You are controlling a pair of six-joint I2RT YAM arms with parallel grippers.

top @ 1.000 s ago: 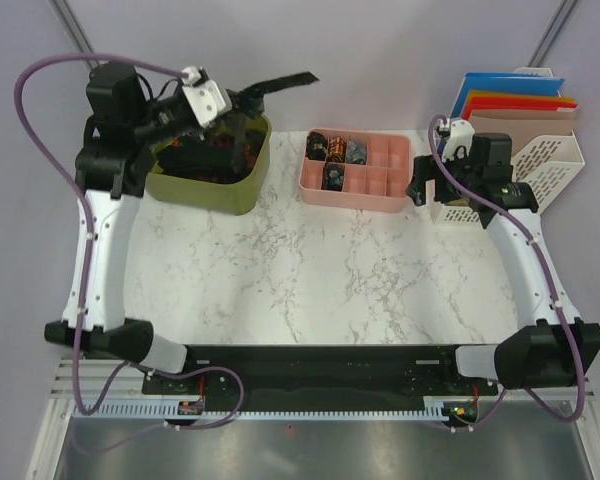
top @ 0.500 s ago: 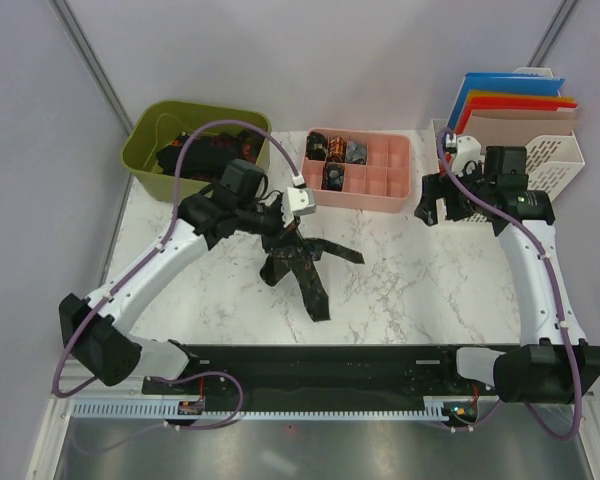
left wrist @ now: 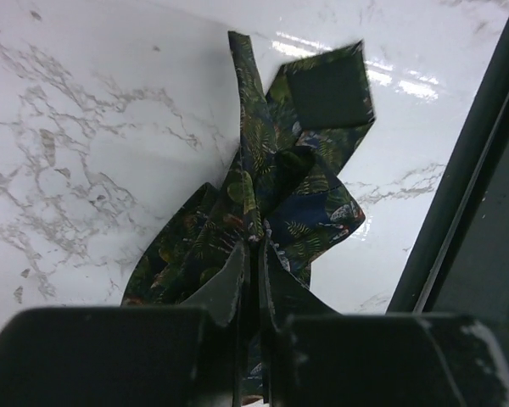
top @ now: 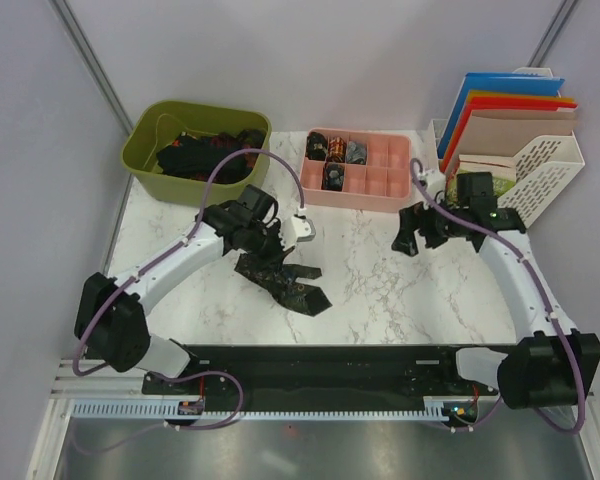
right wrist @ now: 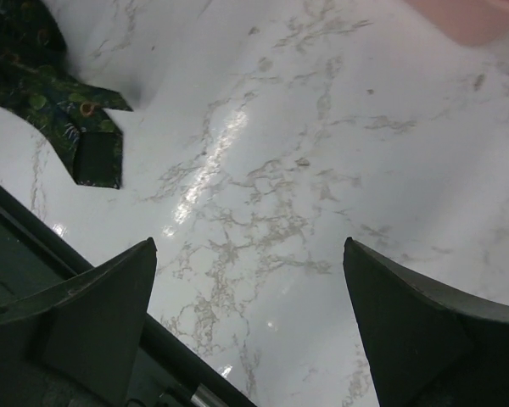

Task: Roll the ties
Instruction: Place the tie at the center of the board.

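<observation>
The left tool (top: 268, 250) has carried one tie (top: 288, 283) out of the green bin (top: 148, 168) and brought it down to the middle of the bench (top: 380, 290). A second ago it was over the bin with the fabric trailing; half a second ago the tie hung spread out above the marble; now it hangs bunched from the tool down onto the surface, near the middle. That suggests the fetching step is about done. The flattening and rolling have not begun, since the cloth is folded over itself with its wide end poking out.

In the left wrist view the left tool (left wrist: 253, 280) is closed tight on a pinch of the tie (left wrist: 280, 182), the two fingers nearly meeting with only fabric between them.

The right tool (top: 410, 232) has swung in from beside the file rack (top: 540, 165) toward the centre. Its wrist view shows it (right wrist: 250, 297) spread wide, holding nothing, over bare marble, with the tie's end (right wrist: 64, 102) well apart at the upper left. A few rolled ties (top: 332, 152) already sit in the pink tray (top: 380, 197), and more loose ones remain in the bin.
</observation>
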